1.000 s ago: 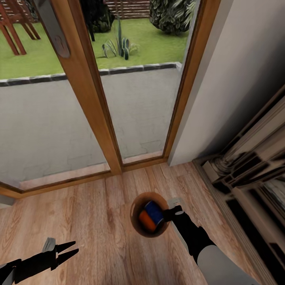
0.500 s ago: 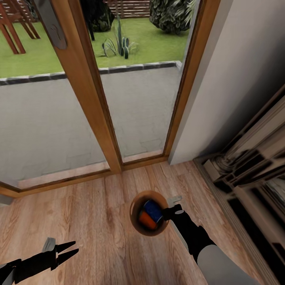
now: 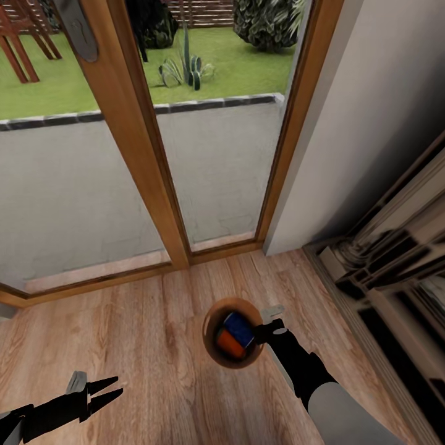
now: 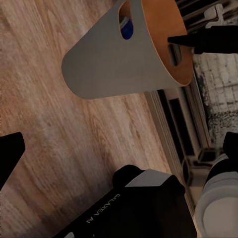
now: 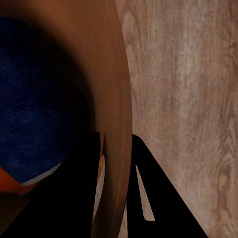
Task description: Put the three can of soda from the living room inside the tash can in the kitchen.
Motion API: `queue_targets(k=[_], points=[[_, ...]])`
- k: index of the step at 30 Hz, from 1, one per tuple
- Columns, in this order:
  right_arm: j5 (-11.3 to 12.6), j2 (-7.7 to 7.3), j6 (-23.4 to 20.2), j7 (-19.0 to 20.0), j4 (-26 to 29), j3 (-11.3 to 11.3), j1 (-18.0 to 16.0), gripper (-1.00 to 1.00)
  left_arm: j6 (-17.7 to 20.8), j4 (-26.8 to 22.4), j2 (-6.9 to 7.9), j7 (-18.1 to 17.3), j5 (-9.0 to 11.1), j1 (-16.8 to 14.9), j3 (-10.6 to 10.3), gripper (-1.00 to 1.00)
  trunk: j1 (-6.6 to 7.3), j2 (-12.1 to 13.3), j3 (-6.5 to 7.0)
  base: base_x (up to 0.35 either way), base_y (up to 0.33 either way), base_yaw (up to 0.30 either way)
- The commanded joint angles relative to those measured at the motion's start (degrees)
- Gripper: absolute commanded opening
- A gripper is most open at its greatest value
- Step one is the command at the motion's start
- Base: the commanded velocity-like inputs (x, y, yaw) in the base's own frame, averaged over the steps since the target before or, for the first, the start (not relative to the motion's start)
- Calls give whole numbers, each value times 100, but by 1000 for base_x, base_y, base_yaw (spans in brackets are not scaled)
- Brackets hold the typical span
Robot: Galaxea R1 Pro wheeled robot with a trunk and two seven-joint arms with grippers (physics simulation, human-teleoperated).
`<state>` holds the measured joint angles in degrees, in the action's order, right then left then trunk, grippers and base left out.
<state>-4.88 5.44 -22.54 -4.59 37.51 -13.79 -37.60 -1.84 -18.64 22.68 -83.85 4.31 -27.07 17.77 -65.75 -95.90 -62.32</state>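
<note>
home interior — wood plank floor [image 3: 142,346] | glazed garden door [image 3: 210,154]

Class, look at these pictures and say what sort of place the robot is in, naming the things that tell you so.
Probably a room of a house, beside a garden: a wood plank floor, a wood-framed glass door facing a patio and lawn, and ornate white moulding at the right, perhaps a fireplace surround.

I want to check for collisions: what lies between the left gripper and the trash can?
In the head view, bare wood floor separates the open left gripper from the trash can.
</note>
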Motion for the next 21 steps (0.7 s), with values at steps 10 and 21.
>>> queue_targets(k=[10,21], points=[[30,1,4,27,18,-1,-2,-100,-1,1,0,0,0,0,-10,100,-220,-403,-180,0,0,0],[30,1,4,25,20,-1,-2,-100,-1,1,0,1,0,0,-11,100,-461,-844,-377,0,0,0]])
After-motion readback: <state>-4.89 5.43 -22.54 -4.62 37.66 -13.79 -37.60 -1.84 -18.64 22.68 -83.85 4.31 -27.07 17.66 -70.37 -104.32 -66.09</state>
